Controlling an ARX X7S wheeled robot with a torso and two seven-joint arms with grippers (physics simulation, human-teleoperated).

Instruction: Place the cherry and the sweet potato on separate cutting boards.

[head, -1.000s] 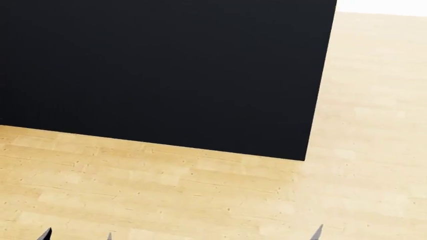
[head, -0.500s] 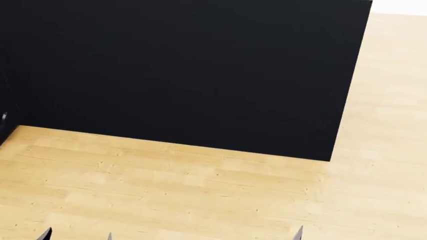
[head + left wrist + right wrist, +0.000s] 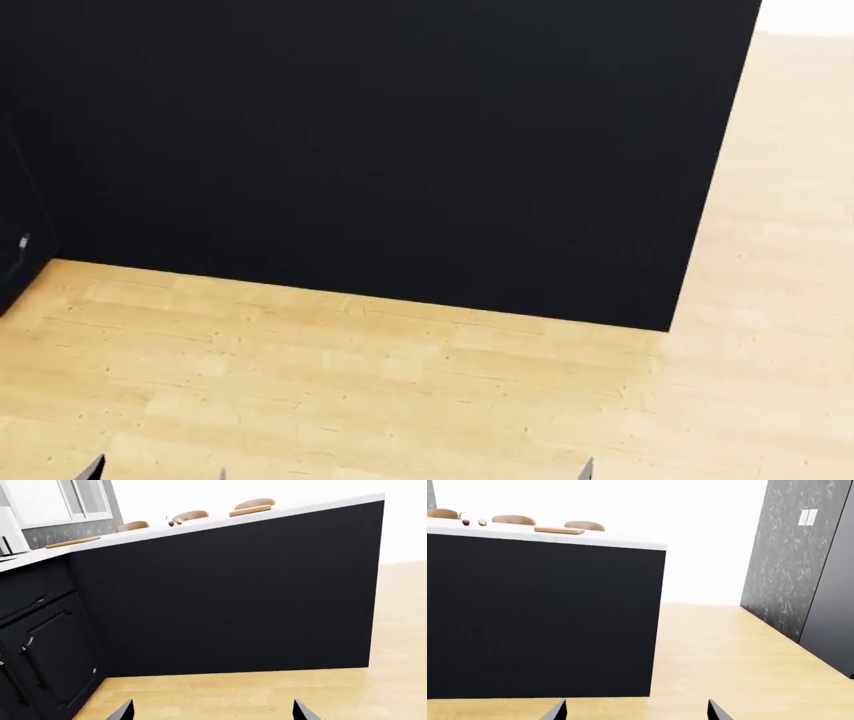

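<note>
Both grippers, left (image 3: 212, 711) and right (image 3: 636, 710), hung with fingers parted and empty, the cherry (image 3: 466, 522) up on the bench (image 3: 627, 543), out of reach.

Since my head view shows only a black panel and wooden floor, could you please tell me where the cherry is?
Observer: The cherry lies on the white countertop that tops that black panel.
Operator: Thank you. Is the sweet potato nearby?
Observer: Yes, the sweet potato lies just beside the cherry on the bare counter, not on a board.
Operator: And where are the boards, please?
Observer: One cutting board lies near the counter's free end, and a second cutting board lies toward the cabinet corner, with the cherry between them.
</note>
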